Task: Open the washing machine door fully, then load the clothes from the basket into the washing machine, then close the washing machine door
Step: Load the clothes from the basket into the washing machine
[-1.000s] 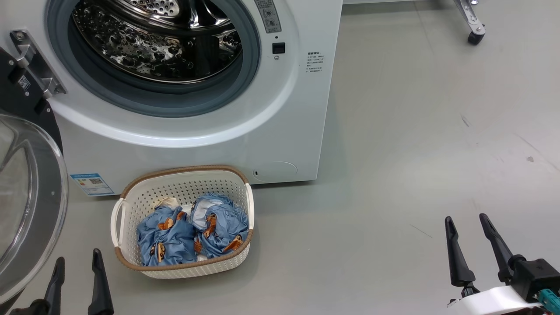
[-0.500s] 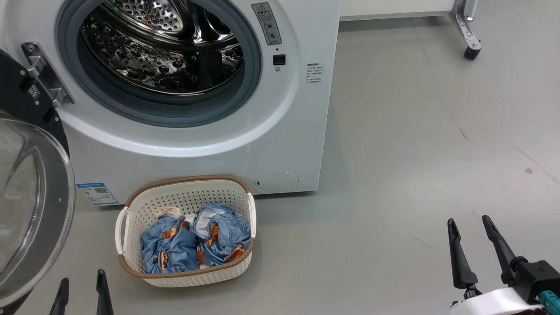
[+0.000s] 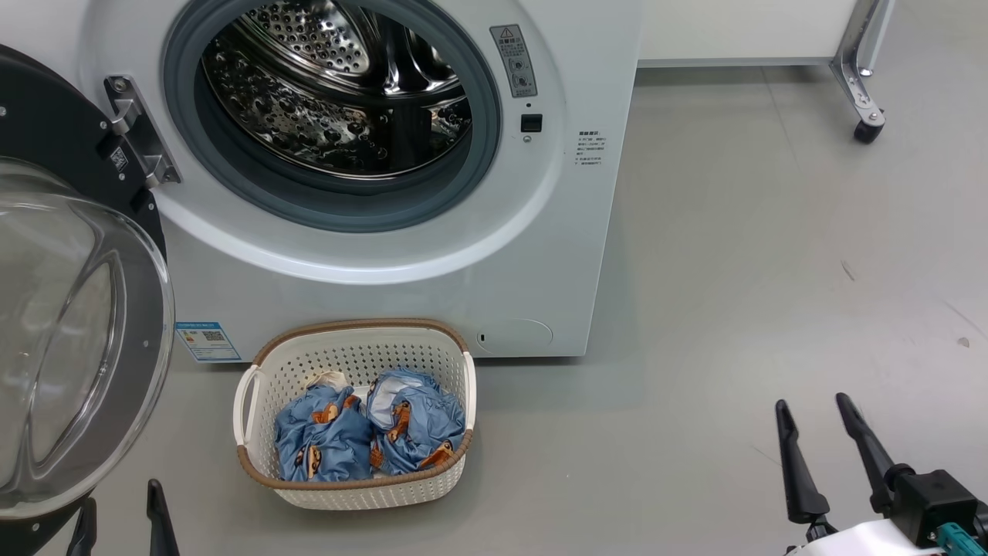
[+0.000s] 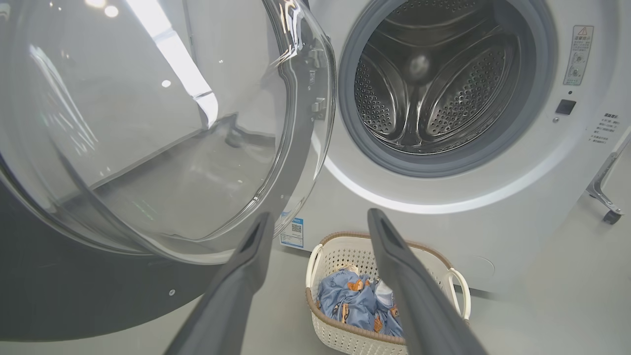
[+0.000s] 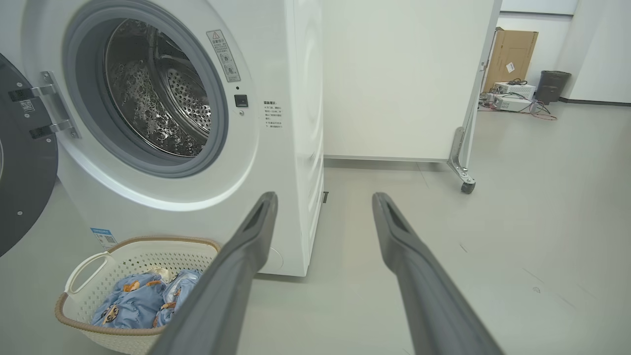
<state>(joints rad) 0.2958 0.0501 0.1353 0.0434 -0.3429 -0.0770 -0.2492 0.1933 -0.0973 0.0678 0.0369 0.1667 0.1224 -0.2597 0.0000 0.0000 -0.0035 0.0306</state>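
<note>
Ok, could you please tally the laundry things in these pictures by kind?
washing machine: 1
washing machine door: 1
basket: 1
blue garments: 2
Total: 5

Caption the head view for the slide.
Washing machine door open, drum empty, clothes in the basket; left hand and right hand open, holding nothing.

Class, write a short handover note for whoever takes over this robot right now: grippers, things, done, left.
Left gripper: open, empty, low beside the door.
Right gripper: open, empty, above bare floor.
Round black-rimmed glass washing machine door: swung wide open.
Two blue printed fabric clothes lie in the cream perforated plastic basket, on the floor before the big white washing machine; its steel drum looks empty.
Done: door opened. Left: load clothes, close door.
</note>
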